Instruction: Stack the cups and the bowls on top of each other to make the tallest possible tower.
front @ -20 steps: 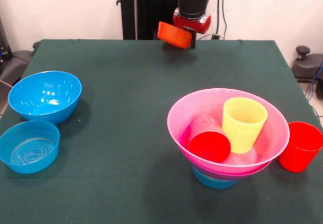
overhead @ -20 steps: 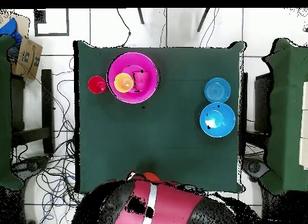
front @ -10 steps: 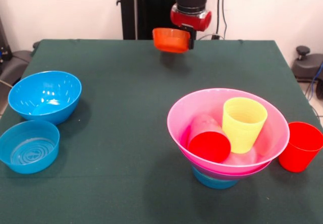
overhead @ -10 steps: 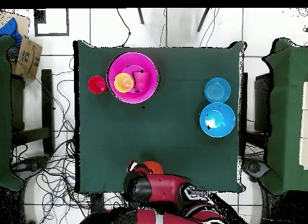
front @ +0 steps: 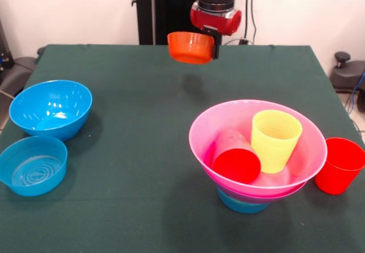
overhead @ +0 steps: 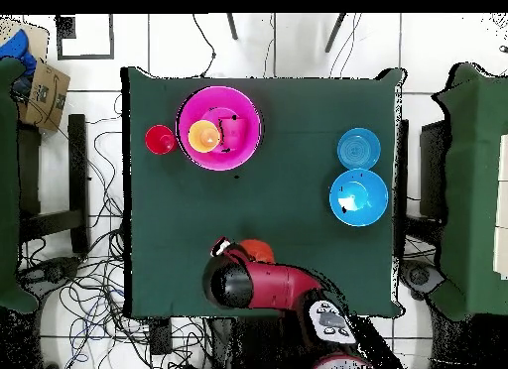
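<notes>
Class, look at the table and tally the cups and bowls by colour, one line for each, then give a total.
Red cups: 2
Yellow cup: 1
Blue bowls: 3
Pink bowl: 1 (a second rim beneath it is unclear, not counted)
Orange bowl: 1, held in the pincer
Total: 8

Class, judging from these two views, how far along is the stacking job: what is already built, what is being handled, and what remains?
Built: the pink bowl sits on a small blue bowl, holding an upright yellow cup and a tipped red cup. In hand: the gripper holds the orange bowl above the table. Left: a second red cup beside the pile and two blue bowls across the table are unstacked.
</notes>
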Tool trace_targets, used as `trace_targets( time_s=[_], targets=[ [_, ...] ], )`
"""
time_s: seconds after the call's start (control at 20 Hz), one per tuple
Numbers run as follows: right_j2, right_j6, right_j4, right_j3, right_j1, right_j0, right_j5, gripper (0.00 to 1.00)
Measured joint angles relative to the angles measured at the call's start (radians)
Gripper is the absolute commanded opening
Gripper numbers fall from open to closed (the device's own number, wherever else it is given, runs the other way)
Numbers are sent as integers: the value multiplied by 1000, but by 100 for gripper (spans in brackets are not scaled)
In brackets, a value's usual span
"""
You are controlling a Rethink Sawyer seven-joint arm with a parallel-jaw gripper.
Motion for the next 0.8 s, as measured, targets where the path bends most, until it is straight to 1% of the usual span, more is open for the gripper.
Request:
trace_targets(
  time_s=[0.1, 0.2, 0.25, 0.55, 0.75, 0.8],
  targets=[
    [8, 0, 24, -32, -20, 3, 35, 0],
    [10, 0, 33, -46, -25, 5, 47, 0],
    [12, 0, 47, -70, -31, 11, 68, 0],
    [12, 0, 85, -128, -41, 35, 108, 0],
    [4, 0, 126, -188, -40, 74, 147, 0],
    [-8, 0, 145, -216, -38, 100, 168, 0]
  ],
)
